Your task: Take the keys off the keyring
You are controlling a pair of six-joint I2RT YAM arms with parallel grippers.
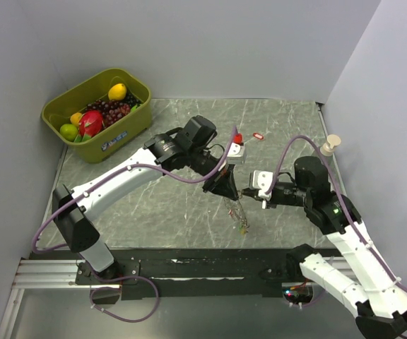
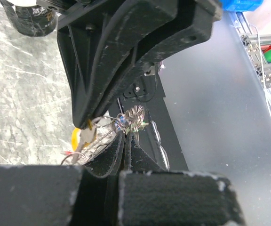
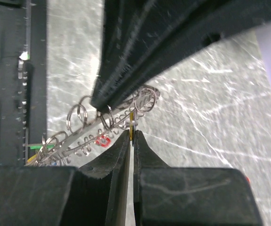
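Note:
The silvery keyring (image 1: 239,212) hangs in mid-air between my two grippers, above the marbled table, with small keys dangling below it. My left gripper (image 1: 226,189) is shut on the keyring (image 2: 134,115), its fingertips (image 2: 120,141) pressed together on the metal. My right gripper (image 1: 246,192) meets it from the right and is shut on a yellow key (image 3: 131,123) at the ring's end. The keyring's small split rings (image 3: 79,115) and a red key (image 3: 102,140) show in the right wrist view. A yellow key (image 2: 75,138) shows in the left wrist view.
A green bin (image 1: 122,131) of fruit stands at the back left. A red key (image 1: 258,135) lies on the table behind the grippers, and another small red piece (image 1: 238,138) beside it. A beige peg (image 1: 333,143) stands at the right wall. A black rail (image 1: 189,265) runs along the near edge.

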